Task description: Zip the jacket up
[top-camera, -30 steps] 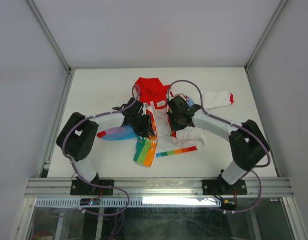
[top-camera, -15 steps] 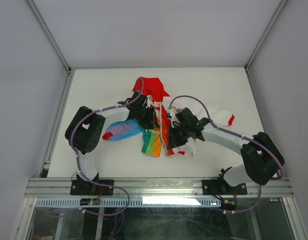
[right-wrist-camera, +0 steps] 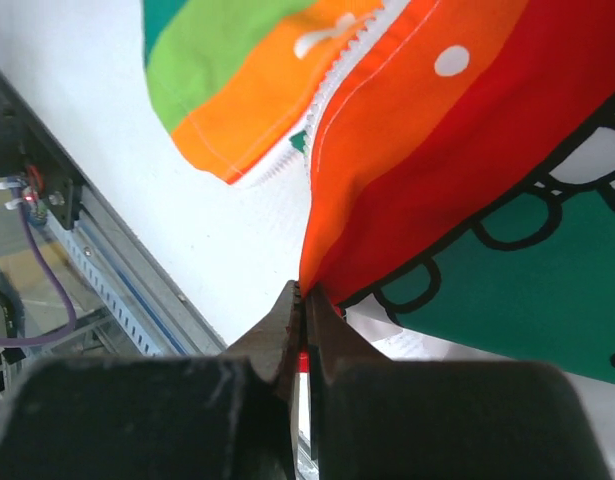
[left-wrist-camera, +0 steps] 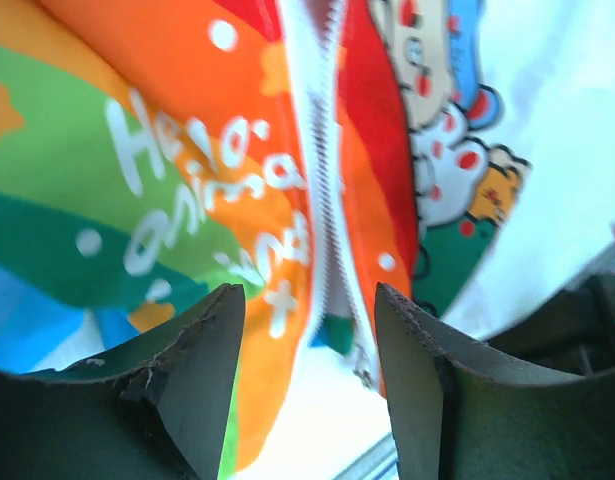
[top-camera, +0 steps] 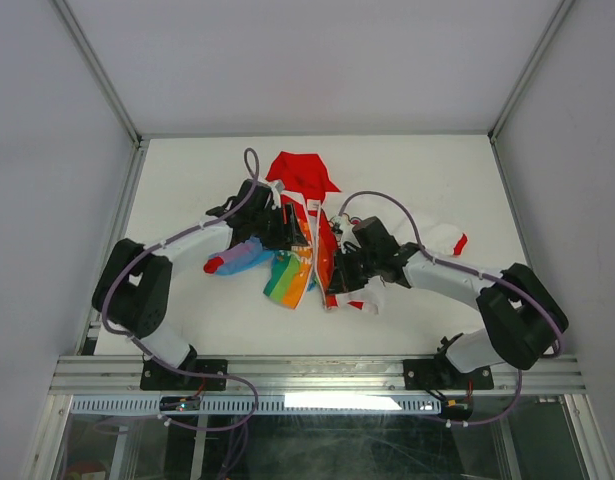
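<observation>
Right gripper (right-wrist-camera: pixel 303 292) clamped on jacket (top-camera: pixel 302 180) bottom hem corner; left gripper (left-wrist-camera: pixel 307 305) spread apart around jacket's zipper (left-wrist-camera: pixel 322 200).

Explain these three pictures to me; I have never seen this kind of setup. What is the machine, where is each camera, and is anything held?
The machine is a left arm and a right arm, bolted at the near edge of a white table. The wide picture looks down from above and behind them; the two close-ups come from a camera on each wrist. On the table lies a jacket, white and red with rainbow stripes. The right hand is pinched shut on a bottom corner of it. The left hand is open, the zip showing between its fingers; it seems to grip nothing.
</observation>
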Motion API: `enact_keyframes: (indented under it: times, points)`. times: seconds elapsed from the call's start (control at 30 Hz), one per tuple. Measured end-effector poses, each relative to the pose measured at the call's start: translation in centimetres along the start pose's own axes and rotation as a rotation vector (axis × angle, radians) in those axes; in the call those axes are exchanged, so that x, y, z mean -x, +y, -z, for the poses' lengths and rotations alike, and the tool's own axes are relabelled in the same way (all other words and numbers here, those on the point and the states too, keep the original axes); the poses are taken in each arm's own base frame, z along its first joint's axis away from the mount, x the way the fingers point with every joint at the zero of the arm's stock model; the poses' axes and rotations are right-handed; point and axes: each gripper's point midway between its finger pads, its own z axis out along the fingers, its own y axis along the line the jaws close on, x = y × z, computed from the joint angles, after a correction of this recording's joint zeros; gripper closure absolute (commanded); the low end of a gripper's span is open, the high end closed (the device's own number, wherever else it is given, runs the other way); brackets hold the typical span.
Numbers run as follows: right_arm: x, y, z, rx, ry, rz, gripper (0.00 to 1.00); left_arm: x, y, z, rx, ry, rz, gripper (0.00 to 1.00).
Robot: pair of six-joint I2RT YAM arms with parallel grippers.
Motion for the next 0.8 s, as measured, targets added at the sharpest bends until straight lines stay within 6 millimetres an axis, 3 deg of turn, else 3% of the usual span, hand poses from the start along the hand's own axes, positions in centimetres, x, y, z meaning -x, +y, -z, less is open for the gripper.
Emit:
enact_keyframes:
  times: [0.13, 0.27, 0.43, 0.63, 0.8]
  points:
    - [0.8, 0.9, 0.4, 0.051, -0.056, 0.006, 1.0, -0.2, -2.2, 3.0, -0.085, -0.043, 0.017, 0.41]
    - [1.1, 1.8, 0.8, 0.117, -0.109, 0.002, 1.0, -0.9, -4.0, 4.3, -0.189, -0.047, 0.069, 0.41]
    - [1.8, 2.9, 1.2, 0.177, -0.157, 0.006, 1.0, -2.7, -4.6, 3.9, -0.268, 0.02, 0.16, 0.4]
    - [2.8, 3.8, 1.7, 0.219, -0.215, 0.019, 1.0, -3.0, -5.6, 3.5, -0.336, 0.048, 0.184, 0.42]
    - [3.0, 4.1, 1.8, 0.236, -0.238, 0.014, 1.0, -4.4, -5.7, 2.6, -0.364, 0.098, 0.197, 0.46]
